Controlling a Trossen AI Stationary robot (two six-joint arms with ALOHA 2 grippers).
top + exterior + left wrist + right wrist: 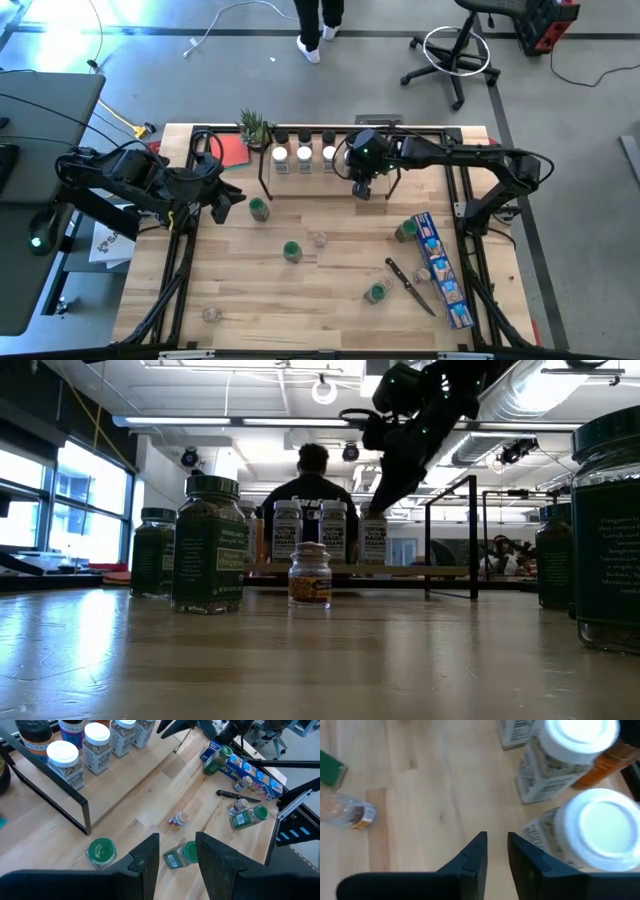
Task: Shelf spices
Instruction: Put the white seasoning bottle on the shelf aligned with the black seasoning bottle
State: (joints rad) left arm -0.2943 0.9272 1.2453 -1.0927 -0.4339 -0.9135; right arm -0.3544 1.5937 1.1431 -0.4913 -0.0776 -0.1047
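Right gripper (362,190) hovers over the front edge of the shelf (300,175), and on my wrist feed its fingers (470,862) sit only a narrow slit apart, pinching nothing, bare wood board between them. Left gripper (228,200) waits at the table's left side, near the shelf's left end, jaws spread a bit wider and empty, hanging above the boards. Counting from overhead now, biggest first: one table (320,310), one shelf at the back edge, one long blue box (440,270) on the right, one black-handled knife (410,285) just beside it. On the shelf I make out four white-capped jars (304,154) in a row, with darker-capped ones behind that I can't count for sure. Loose on the table, four green-capped jars: one (259,208) by the left gripper, one (291,249) mid-table, one (377,292) near the knife, one (406,231) touching the box's far end. Four small clear jars too, one (319,239) mid-table, one (211,314) front left, one near the knife, one by the box.
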